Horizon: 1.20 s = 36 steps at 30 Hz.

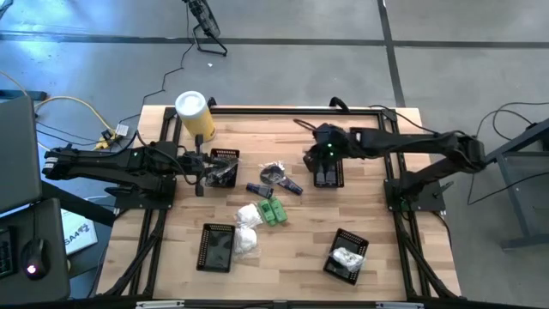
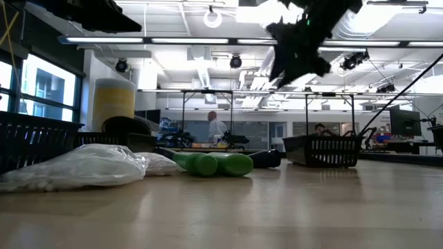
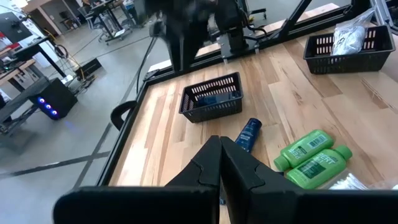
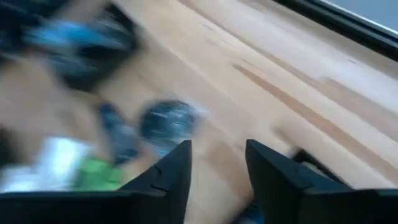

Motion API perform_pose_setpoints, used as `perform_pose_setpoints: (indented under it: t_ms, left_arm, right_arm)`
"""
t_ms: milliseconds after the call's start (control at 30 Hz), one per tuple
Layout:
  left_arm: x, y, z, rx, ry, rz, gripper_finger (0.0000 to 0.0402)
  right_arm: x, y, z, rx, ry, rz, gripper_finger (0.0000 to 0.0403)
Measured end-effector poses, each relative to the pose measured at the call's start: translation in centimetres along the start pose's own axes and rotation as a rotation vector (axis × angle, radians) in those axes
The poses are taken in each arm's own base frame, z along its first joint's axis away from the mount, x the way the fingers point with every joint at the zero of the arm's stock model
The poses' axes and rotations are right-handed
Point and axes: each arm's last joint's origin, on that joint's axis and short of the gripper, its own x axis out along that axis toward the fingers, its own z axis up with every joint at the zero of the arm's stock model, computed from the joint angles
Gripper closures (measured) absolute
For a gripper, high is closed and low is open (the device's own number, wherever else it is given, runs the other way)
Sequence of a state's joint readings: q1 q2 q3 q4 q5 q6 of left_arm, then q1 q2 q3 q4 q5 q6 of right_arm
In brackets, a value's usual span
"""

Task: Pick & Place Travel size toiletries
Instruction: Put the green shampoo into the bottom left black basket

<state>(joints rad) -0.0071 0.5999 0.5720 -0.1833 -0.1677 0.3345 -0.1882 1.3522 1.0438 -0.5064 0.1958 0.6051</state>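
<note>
Hovering with parted, empty jaws, the right gripper faces green bottles and tubes lying well beyond.

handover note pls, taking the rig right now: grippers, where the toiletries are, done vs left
Left gripper: shut, empty, beside the back-left basket.
Right gripper: open, empty, above the back-right basket, which holds dark blue tubes.
Done: a white packet in the front-right basket.
Left: two green bottles, two blue tubes, white packets and a silvery packet loose mid-table.
</note>
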Motion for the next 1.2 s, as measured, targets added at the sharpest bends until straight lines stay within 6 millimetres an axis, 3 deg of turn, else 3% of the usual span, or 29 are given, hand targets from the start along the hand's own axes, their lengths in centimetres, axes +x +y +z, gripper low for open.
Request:
perform_pose_setpoints:
  t_ms: [167,400,667,1067,1200]
  left_arm:
    - [0.0,0.0,0.0,0.000,0.001,0.000,0.0402]
    - [0.0,0.0,0.0,0.000,0.001,0.000,0.0402]
    - [0.0,0.0,0.0,0.001,0.002,0.000,0.0402]
    - [0.0,0.0,0.0,0.001,0.002,0.000,0.0402]
    - [0.0,0.0,0.0,0.000,0.001,0.000,0.0402]
  right_arm:
    - [-2.2,2.0,1.0,0.015,-0.142,0.220,0.0288]
    - [-3.5,5.3,1.3,0.027,-0.320,0.402,0.0327]
    - [-4.1,7.1,-0.2,0.056,-0.360,0.375,0.0395]
    - [-5.2,8.8,-2.0,0.078,-0.363,0.388,0.0400]
    - [-5.5,10.2,-1.8,0.043,-0.344,0.405,0.0400]
